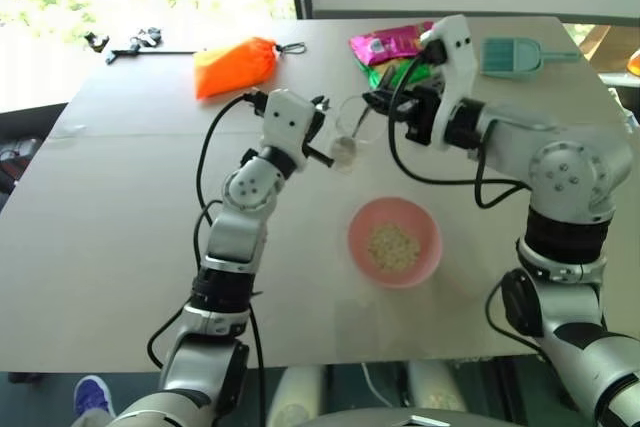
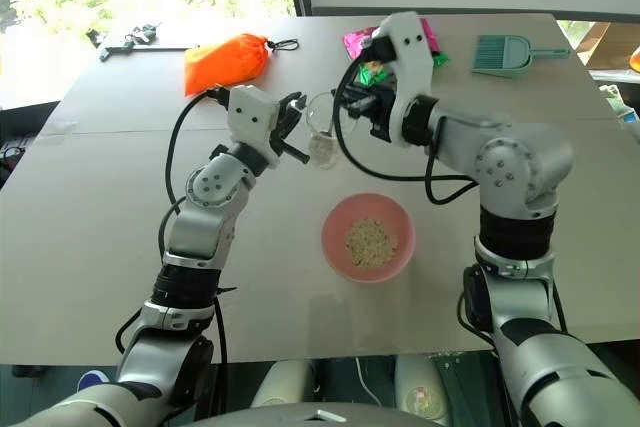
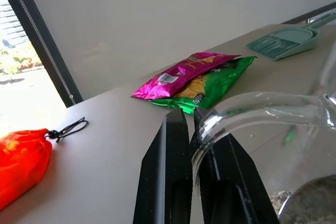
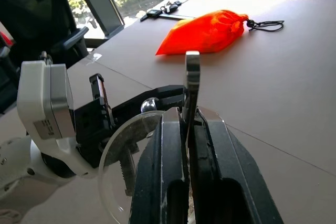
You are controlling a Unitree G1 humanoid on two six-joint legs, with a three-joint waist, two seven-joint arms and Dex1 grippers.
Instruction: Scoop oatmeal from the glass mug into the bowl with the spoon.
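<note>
My left gripper (image 1: pixel 324 132) is shut on the glass mug (image 1: pixel 349 133) by its handle and holds it beyond the bowl. In the left wrist view the black fingers (image 3: pixel 168 182) pinch the clear glass (image 3: pixel 252 103), with a little oatmeal (image 3: pixel 310 203) at the mug's bottom. My right gripper (image 1: pixel 377 103) is shut on the slim silver spoon (image 4: pixel 192 77), right beside the mug's open rim (image 4: pixel 123 145). The spoon's bowl is hidden. The pink bowl (image 1: pixel 357 247) sits on the table nearer me, with a heap of oatmeal (image 1: pixel 393 246) in it.
An orange drawstring bag (image 1: pixel 235 65) lies at the far left. Pink and green snack bags (image 1: pixel 392 48) lie behind the mug. A teal dustpan brush (image 1: pixel 512 57) is at the far right, and small black items (image 1: pixel 128 44) are at the far left corner.
</note>
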